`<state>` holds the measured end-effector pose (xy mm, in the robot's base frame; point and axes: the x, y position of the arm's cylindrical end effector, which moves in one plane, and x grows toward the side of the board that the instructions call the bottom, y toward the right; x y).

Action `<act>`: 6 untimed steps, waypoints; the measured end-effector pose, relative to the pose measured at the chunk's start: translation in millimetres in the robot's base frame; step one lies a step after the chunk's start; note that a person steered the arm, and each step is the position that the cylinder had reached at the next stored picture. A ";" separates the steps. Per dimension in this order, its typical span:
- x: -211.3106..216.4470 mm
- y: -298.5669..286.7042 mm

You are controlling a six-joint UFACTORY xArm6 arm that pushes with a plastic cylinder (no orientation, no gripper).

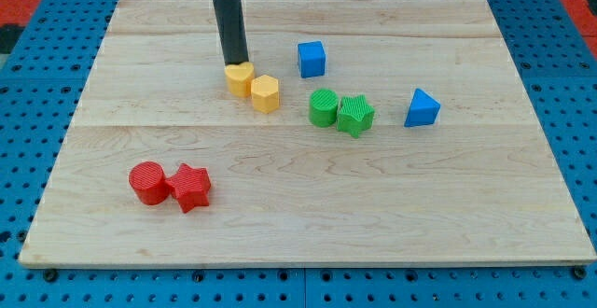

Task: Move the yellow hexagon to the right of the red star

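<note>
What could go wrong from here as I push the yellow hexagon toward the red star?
1. My tip sits against the yellow heart, not the yellow hexagon; since the two touch, a push could drag both along.
2. The red cylinder touches the red star; a hexagon arriving too hard may knock the star.

A single camera looks down at a slant from the near edge onto the wooden counter (pixel 308 215), taking in the whole board. It stands back enough that blue pegboard (pixel 28 112) frames every side, and the rod's upper part runs out at the view's top.
</note>
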<state>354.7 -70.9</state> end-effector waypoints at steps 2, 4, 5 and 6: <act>25.6 49.7; 77.4 -25.2; 81.0 -31.3; 126.5 29.4</act>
